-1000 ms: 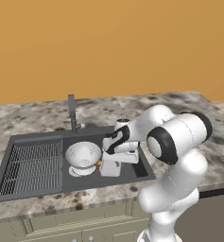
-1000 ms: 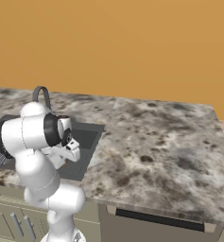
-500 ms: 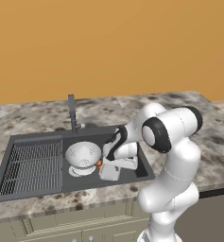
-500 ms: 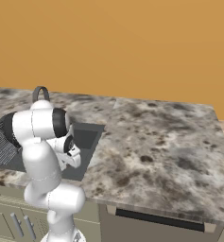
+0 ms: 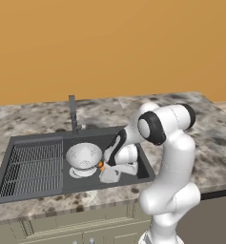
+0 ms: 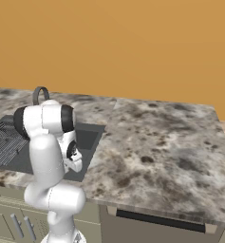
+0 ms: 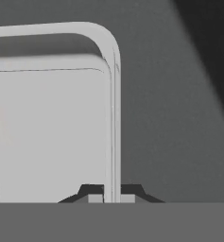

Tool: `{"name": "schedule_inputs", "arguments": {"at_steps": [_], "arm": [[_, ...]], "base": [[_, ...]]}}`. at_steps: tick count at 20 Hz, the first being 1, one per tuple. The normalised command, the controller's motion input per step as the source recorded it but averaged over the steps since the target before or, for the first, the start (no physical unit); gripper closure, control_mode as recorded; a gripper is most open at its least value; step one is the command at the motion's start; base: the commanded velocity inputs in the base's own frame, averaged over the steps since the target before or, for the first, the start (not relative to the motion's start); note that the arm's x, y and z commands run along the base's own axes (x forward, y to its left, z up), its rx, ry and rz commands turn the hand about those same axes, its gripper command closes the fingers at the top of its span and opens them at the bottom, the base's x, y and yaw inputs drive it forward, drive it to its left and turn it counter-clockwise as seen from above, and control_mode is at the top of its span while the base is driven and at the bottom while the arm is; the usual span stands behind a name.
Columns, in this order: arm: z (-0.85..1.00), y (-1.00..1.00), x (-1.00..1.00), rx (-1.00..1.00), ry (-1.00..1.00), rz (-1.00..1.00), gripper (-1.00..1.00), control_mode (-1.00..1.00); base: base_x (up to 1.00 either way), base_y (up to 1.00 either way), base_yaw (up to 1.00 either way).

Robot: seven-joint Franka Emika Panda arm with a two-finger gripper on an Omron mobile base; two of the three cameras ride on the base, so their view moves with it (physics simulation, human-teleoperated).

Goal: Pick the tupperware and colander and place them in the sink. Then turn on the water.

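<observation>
**Setting the tupperware down in the sink**

We have the gripper (image 7: 111, 197) pinched tight on the tupperware's (image 7: 52, 127) rim: in the hand view the thin raised wall runs straight down between the two finger tips, one tip on each side of it. The tub hangs low inside the sink (image 5: 133, 174), at the right of the basin, with the dark floor showing just past its rounded corner. In the left base view the tupperware (image 5: 109, 174) sits just beside the colander (image 5: 84, 156), which already lies in the basin near the foot of the faucet (image 5: 73, 113). No water is running.

We judge that the step in hand is the release of the tub. To do it well, we should lower until the base is flat on the sink floor, or very nearly so, before letting go; a grip on one wall leaves the tub free to tilt, and a drop from any height could tip it onto its side or against the colander. We cannot tell from these views whether the base already touches. We should open the jaws fully, then lift straight up along the wall so neither tip drags the rim. We must keep clear of the colander while rising, then swing toward the faucet for the water.
</observation>
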Motion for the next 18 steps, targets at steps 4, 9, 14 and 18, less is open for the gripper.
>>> {"name": "schedule_inputs", "arguments": {"at_steps": [4,9,14,18], "arm": [[-0.19,0.00,0.17,0.00,0.00,-0.04,1.00,-1.00],[-0.20,0.00,0.13,0.00,0.00,-0.01,1.00,-1.00],[-0.22,0.03,0.15,0.00,0.00,-0.01,1.00,-1.00],[-0.25,0.11,0.13,-0.01,0.00,-0.01,1.00,-1.00]], "base": [[0.00,0.00,0.00],[0.00,0.00,0.00],[0.00,0.00,0.00],[0.00,0.00,0.00]]}}
